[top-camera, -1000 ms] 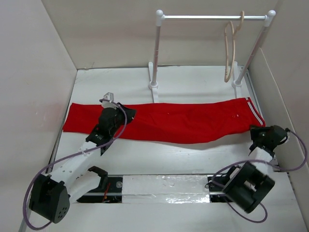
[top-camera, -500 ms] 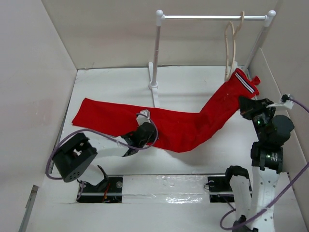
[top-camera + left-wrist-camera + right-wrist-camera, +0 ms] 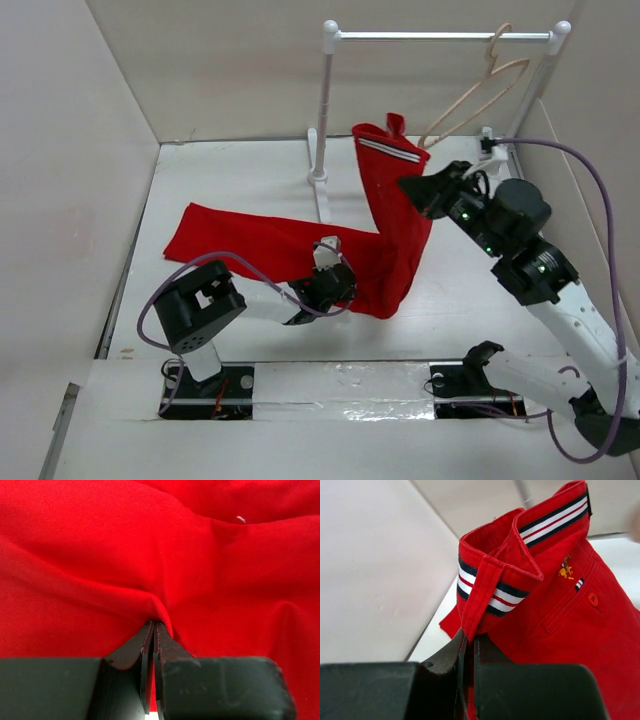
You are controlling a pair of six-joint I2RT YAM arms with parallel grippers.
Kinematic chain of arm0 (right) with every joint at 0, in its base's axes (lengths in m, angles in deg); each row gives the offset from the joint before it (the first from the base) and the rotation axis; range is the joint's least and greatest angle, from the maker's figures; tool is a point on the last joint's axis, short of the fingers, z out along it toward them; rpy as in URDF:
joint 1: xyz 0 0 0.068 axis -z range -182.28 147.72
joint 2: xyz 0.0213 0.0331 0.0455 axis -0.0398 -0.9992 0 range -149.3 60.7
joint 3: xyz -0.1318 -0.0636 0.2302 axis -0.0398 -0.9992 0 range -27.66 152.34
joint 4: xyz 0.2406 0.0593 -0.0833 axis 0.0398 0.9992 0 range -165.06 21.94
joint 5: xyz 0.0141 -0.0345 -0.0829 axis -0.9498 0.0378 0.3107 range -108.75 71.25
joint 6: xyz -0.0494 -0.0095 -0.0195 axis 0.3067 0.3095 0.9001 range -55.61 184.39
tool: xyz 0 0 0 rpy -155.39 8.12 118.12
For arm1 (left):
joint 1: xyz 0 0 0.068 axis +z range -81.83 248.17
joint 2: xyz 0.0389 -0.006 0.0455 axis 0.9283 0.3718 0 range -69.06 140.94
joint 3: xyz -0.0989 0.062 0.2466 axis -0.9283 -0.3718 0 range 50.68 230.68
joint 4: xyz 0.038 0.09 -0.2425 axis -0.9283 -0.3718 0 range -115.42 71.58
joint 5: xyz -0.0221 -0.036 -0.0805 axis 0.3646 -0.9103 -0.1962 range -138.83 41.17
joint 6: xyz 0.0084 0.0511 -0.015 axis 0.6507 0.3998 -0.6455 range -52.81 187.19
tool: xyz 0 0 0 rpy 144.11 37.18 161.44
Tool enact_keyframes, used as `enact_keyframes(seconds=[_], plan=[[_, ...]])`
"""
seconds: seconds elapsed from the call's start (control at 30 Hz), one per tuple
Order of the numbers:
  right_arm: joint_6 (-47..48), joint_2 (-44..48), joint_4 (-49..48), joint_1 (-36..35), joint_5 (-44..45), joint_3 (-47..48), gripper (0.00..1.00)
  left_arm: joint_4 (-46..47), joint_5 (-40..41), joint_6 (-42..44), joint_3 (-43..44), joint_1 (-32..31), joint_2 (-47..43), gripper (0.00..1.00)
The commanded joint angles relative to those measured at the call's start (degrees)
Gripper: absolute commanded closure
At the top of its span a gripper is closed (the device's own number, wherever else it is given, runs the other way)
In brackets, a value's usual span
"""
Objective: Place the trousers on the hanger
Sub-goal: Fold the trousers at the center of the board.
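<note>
Top view: the trousers (image 3: 250, 240) lie leg-down on the table (image 3: 230, 170) – the waist end is raised near the tilted hanger (image 3: 494, 58) on the rack (image 3: 440, 36).
Left wrist: the left gripper (image 3: 152, 627) has its 2 fingers pinched tight on a trouser fold.
Right wrist: the right gripper (image 3: 469, 640) is clamped on the striped waistband – held aloft.

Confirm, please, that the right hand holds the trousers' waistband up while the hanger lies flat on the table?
Not quite: the hanger hangs from the rack's bar, as the top external view shows; the right hand does hold the trousers' waistband up.
</note>
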Motion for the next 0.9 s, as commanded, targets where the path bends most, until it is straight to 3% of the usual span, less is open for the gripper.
enact_keyframes(seconds=[0.0, 0.07, 0.23, 0.47, 0.67, 0.77, 0.83, 0.87], plan=[[2.74, -3.75, -7.17, -8.93, 15.78, 6.38, 1.00, -3.69, 0.19, -1.07, -2.45, -0.58, -4.20, 1.00], [3.44, -5.51, -7.35, -11.23, 18.55, 8.75, 1.00, -5.17, -0.95, -0.98, -2.63, -1.20, -7.01, 1.00], [2.48, -10.34, -9.64, -9.05, 17.34, 12.09, 1.00, -4.49, 0.02, -1.16, -2.38, -3.57, -10.47, 1.00], [0.98, -13.25, -9.90, -5.71, 13.47, 17.54, 1.00, -0.09, -1.83, -2.39, 7.29, -7.69, 2.86, 1.00], [1.51, -17.30, -6.21, -3.69, 9.95, 25.28, 1.00, 7.02, -8.50, -5.90, 17.83, -9.11, 15.18, 1.00], [1.95, -17.56, -5.69, -3.16, 9.51, 25.29, 1.00, 7.74, -9.83, -5.91, 23.72, -10.42, 17.48, 1.00], [2.21, -17.74, -4.81, -2.63, 8.90, 24.76, 1.00, 5.47, -7.39, -4.77, 25.40, -10.42, 16.35, 0.94], [2.39, -17.57, -4.98, -2.63, 8.89, 24.06, 1.00, 5.02, -5.98, -3.54, 24.80, -10.42, 13.65, 0.84]])
